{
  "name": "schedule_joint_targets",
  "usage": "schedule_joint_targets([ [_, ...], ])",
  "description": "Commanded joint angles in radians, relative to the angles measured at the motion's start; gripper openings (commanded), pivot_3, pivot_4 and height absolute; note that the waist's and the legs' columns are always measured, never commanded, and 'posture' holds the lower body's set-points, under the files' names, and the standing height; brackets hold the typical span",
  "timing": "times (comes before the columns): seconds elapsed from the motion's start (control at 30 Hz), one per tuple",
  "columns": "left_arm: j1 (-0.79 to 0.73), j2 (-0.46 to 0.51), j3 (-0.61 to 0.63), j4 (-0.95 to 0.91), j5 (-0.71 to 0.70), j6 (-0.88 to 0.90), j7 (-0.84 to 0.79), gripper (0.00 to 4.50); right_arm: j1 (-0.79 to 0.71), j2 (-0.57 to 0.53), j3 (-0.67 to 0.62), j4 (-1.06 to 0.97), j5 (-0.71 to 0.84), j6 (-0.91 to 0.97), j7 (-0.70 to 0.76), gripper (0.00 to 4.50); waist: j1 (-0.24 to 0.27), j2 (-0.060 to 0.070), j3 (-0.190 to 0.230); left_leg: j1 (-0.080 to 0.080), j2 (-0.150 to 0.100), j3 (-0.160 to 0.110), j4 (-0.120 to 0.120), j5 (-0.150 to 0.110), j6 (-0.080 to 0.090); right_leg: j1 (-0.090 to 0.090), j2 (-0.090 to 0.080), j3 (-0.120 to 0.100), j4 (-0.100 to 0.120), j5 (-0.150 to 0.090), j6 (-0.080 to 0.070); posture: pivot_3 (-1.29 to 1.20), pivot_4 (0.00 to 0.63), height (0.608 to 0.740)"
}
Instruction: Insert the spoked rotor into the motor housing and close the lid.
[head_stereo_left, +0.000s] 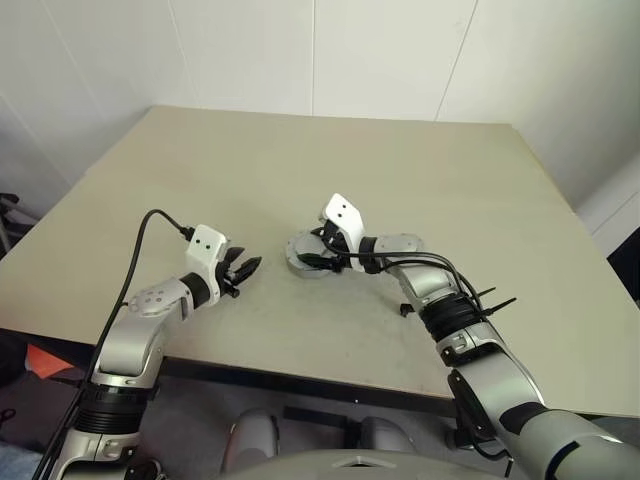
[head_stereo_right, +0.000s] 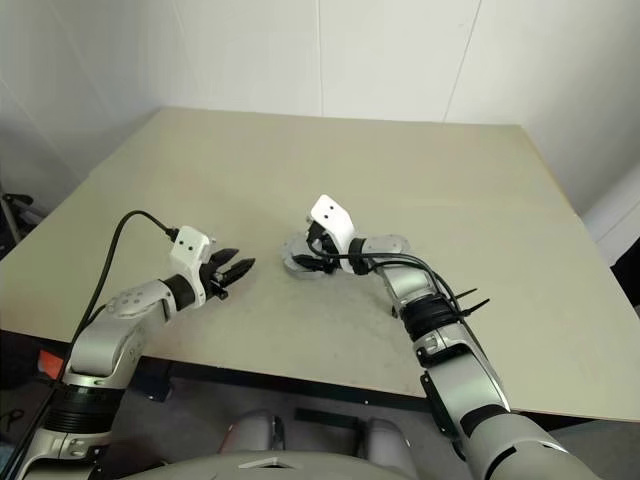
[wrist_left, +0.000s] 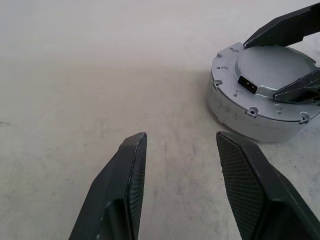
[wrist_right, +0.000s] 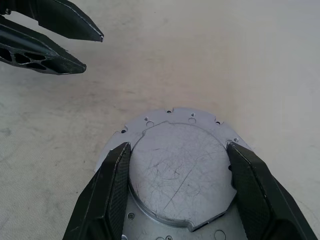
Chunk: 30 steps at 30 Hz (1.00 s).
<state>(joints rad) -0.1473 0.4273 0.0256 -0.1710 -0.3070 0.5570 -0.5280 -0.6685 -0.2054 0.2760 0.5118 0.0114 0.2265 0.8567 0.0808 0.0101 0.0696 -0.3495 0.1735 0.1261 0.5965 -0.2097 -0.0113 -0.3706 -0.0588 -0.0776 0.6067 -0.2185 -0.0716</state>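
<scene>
Lid down, right gripper over it

I see the round grey metal lid (wrist_right: 181, 167) shut on the motor housing (wrist_left: 235, 107), right gripper (wrist_right: 178, 160) spread wide across it; left gripper (wrist_left: 182, 150) nearby, open, empty. No legible markings.

**Where the cameras look**

The two head views look down and forward over the table (head_stereo_left: 420, 170) from high up. Each wrist view sits low and close, and both share the closed motor housing (wrist_left: 260, 97) from opposite sides.
</scene>
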Motion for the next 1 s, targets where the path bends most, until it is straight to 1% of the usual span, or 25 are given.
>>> schedule_joint_targets([
  [0.03, -0.025, -0.009, 0.019, -0.026, -0.014, 0.002, 0.012, 2.33, 0.025, -0.006, 0.03, 0.041, -0.024, 0.041, 0.014, 2.94, 0.0, 0.0, 0.0, 0.0, 0.0, 0.0, 0.0, 0.0, 0.0, 0.0, 0.0, 0.0, 0.0, 0.0, 0.0, 0.0, 0.0, 0.74],
  [0.17, -0.08, -0.052, 0.044, 0.008, -0.035, 0.019, 0.045, 2.33, 0.02, -0.006, 0.029, 0.046, -0.025, 0.039, 0.011, 2.94, 0.0, 0.0, 0.0, 0.001, 0.0, 0.0, 0.0, 0.0, 0.0, 0.001, 0.0, 0.0, 0.0, 0.0, 0.0, 0.0, 0.0, 0.74],
  [0.2, -0.101, -0.067, 0.053, 0.025, -0.043, 0.025, 0.058, 2.15, 0.018, -0.005, 0.028, 0.049, -0.026, 0.037, 0.009, 2.94, 0.0, 0.0, 0.0, 0.001, 0.0, 0.0, 0.0, 0.0, 0.0, 0.001, 0.0, 0.0, 0.0, 0.0, 0.0, 0.0, 0.0, 0.74],
  [0.27, -0.15, -0.102, 0.067, 0.064, -0.065, 0.035, 0.076, 1.7, 0.011, -0.003, 0.025, 0.056, -0.027, 0.035, 0.002, 2.94, 0.0, 0.0, 0.0, 0.001, 0.0, 0.0, 0.0, 0.0, 0.0, 0.001, 0.0, 0.0, 0.0, 0.0, 0.0, 0.0, 0.0, 0.74],
  [0.43, -0.23, -0.17, 0.077, 0.139, -0.093, 0.036, 0.089, 0.03, 0.004, 0.001, 0.024, 0.062, -0.028, 0.032, -0.003, 2.94, -0.004, 0.0, 0.0, 0.0, 0.0, 0.0, 0.0, 0.0, -0.001, 0.002, 0.0, 0.0, 0.0, 0.0, 0.0, 0.0, 0.0, 0.74],
  [0.63, -0.301, -0.239, 0.086, 0.24, -0.121, 0.05, 0.103, 0.03, 0.004, 0.001, 0.023, 0.06, -0.029, 0.03, -0.011, 2.94, -0.005, 0.0, 0.0, 0.0, 0.0, 0.0, 0.0, 0.001, -0.001, 0.002, 0.0, 0.0, 0.0, 0.0, 0.0, 0.0, 0.0, 0.74],
  [0.73, -0.321, -0.251, 0.073, 0.268, -0.108, 0.072, 0.119, 0.03, 0.005, 0.002, 0.022, 0.057, -0.029, 0.03, -0.014, 2.94, -0.005, 0.0, 0.0, 0.0, 0.0, 0.0, 0.0, 0.001, -0.001, 0.002, 0.0, 0.0, 0.0, 0.0, 0.0, 0.0, 0.0, 0.74],
  [0.83, -0.32, -0.264, 0.074, 0.271, -0.139, 0.135, 0.109, 0.03, 0.006, 0.002, 0.02, 0.053, -0.029, 0.03, -0.02, 2.94, -0.005, 0.0, 0.0, 0.0, 0.0, 0.0, 0.0, 0.001, -0.001, 0.002, 0.0, 0.0, 0.0, 0.0, 0.0, 0.0, 0.0, 0.74],
  [1.0, -0.301, -0.261, 0.067, 0.262, -0.149, 0.236, 0.122, 0.03, 0.007, 0.0, 0.016, 0.047, -0.028, 0.032, -0.03, 2.94, -0.005, 0.0, 0.0, 0.0, 0.0, 0.0, 0.0, 0.001, -0.001, 0.002, 0.0, 0.0, 0.0, 0.0, 0.0, 0.0, 0.0, 0.74],
])
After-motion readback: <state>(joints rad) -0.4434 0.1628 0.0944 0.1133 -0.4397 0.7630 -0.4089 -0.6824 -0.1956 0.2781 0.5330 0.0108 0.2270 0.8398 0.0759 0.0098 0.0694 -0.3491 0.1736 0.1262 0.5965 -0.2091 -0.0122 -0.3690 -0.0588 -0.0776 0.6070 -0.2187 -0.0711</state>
